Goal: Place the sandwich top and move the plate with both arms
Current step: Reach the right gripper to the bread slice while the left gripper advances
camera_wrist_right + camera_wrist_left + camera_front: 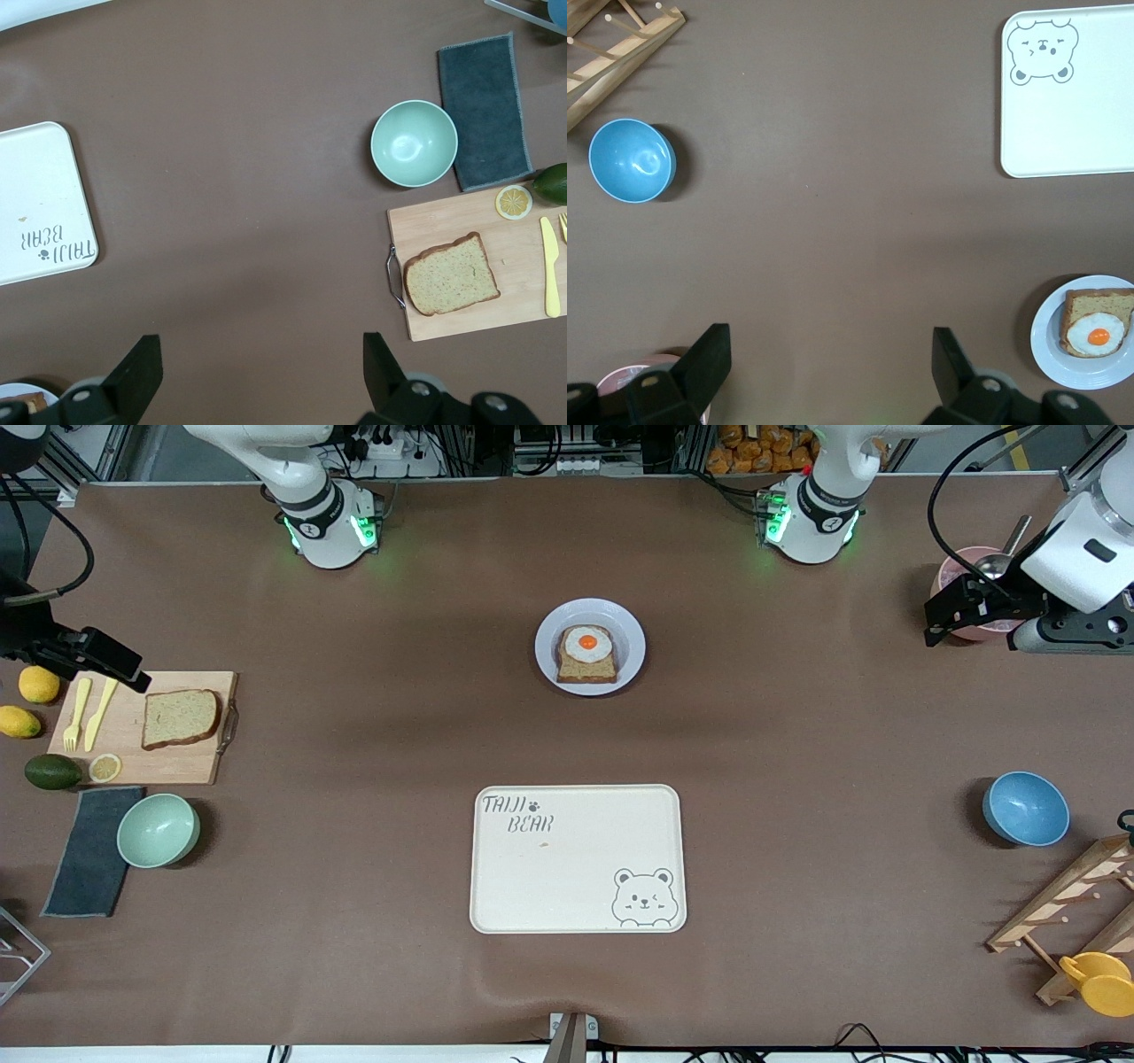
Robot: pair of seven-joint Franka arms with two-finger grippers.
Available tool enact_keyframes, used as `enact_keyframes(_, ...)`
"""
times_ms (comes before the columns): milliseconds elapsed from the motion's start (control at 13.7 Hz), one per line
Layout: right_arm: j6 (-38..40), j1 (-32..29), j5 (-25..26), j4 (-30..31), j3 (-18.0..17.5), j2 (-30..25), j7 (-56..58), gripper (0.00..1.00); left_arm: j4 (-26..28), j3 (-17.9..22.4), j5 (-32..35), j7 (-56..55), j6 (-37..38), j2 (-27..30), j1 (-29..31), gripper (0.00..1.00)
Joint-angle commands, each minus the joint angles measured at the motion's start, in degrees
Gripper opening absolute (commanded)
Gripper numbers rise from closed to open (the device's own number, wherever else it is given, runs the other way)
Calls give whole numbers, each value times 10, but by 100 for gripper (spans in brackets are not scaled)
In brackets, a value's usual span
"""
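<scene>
The sandwich top is a plain brown slice lying flat on a wooden cutting board at the right arm's end of the table; the right wrist view shows this slice too. The white plate sits mid-table near the arms' bases and carries a bread slice with a fried egg. My right gripper hangs open and empty over the board's edge by the yellow cutlery. My left gripper hangs open and empty beside a pink pot at the left arm's end. In the wrist views each gripper has only tablecloth between its fingers.
A cream bear tray lies nearer the front camera than the plate. A green bowl, grey cloth, avocado and lemons surround the board. A blue bowl, wooden rack and pink pot stand at the left arm's end.
</scene>
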State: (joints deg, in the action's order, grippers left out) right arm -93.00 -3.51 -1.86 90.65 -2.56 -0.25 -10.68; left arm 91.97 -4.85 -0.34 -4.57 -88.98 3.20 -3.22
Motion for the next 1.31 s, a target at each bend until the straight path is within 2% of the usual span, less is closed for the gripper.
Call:
enact_keyframes(0, 8, -8, 11, -5, -10, -4, -8, 100, -4, -9, -5, 8, 9, 6, 5, 100)
enact_keyframes(219, 9, -10, 12, -2, -10, -2, -7, 100, -13, -7, -5, -3, 9, 2, 5, 100)
enact_keyframes(365, 9, -12, 12, 1, -10, 0, -7, 100, -45, -6, -5, -3, 10, -7, 8, 100)
enact_keyframes(657, 21, -27, 11, 1, -9, 7, 2, 100, -41, -6, -4, -40, 13, -18, 8, 100)
enact_keyframes(803, 26, -37, 9, 8, -8, 11, -3, 100, -26, -7, -23, -40, 39, -17, 7, 100)
enact_keyframes(949, 22, -60, 5, 12, -8, 13, 2, 100, 15, -10, -40, -43, 41, -14, 1, 100)
enact_keyframes(1241, 17, -97, 5, 30, -8, 31, 47, 100, 85, -45, -41, -43, -9, -3, 1, 100)
